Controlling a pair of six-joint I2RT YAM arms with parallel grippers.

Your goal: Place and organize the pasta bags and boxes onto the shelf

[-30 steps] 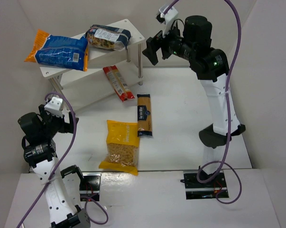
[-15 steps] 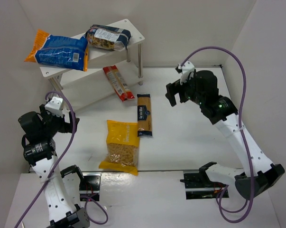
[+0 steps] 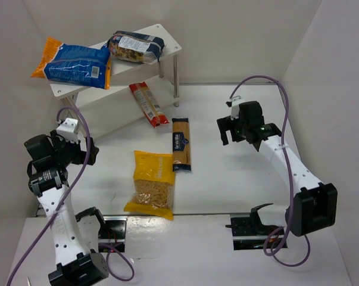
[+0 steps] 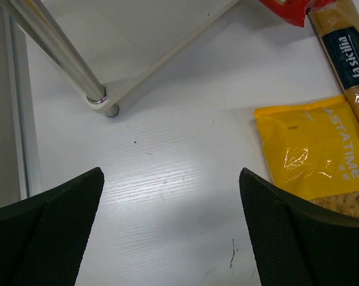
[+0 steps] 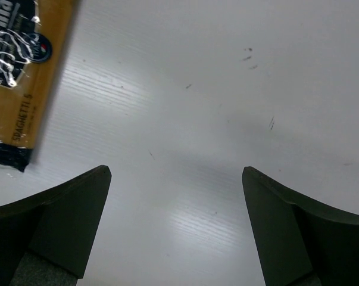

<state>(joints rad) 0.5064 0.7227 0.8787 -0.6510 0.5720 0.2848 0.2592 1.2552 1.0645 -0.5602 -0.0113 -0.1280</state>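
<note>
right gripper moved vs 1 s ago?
Yes. The right gripper left its high spot and dropped toward the table, now open to the right of the slim orange-brown box.

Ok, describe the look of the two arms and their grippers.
Both the left arm and right arm have white links with black motor housings, and a purple cable loops along each. A small green light glows on the right arm's wrist. The left gripper and right gripper carry dark wedge-shaped fingers with finely textured pads.
</note>
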